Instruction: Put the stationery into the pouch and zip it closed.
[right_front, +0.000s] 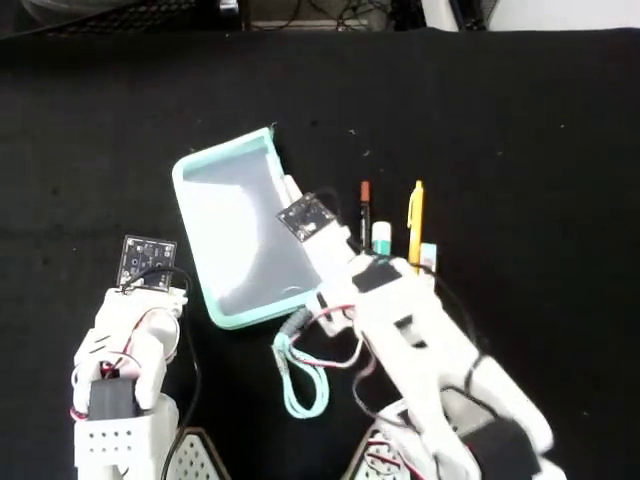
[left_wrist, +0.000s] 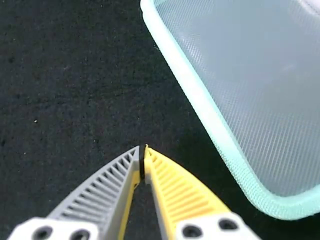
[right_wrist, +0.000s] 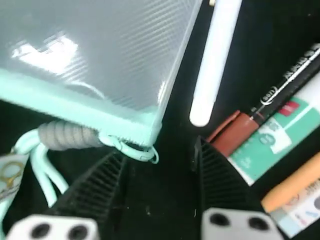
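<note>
**Though right beside the pouch (right_front: 235, 235), all outside it**

Nearest, on the left: left gripper (left_wrist: 142, 154), grey and yellow fingers pressed together with nothing between them. Tips over bare black table (left_wrist: 65, 75), near the pouch's mint rim but apart from it.

On the right, a little farther out: right gripper (right_wrist: 157, 162), black fingers spread apart and holding nothing. Straddling the near corner of the pouch, with the small zip ring (right_wrist: 142, 152) in the gap between the fingers.

Trailing from that same corner back toward the arms: mint strap (right_front: 300, 385) with a grey collar (right_wrist: 67, 135), looped loosely on the table.

Next out: the pouch itself, mint-edged with a clear ribbed face, lying flat between the two arms and slanted in the high view. Cannot tell whether zipped.

Just beside its right edge, lying along it: white stick (right_wrist: 215, 55).

Farther right, side by side on the table: marker (right_wrist: 287, 82) with a red-brown cap, green tube (right_wrist: 272, 145) with a white band, yellow pen (right_front: 416, 215), then small white block. Marker cap close against the right gripper's outer finger, contact not clear. Green tube just beside the marker, small white block on the outside of the row.

Farthest, past the back edge of the table: cables (right_front: 330, 12).
</note>
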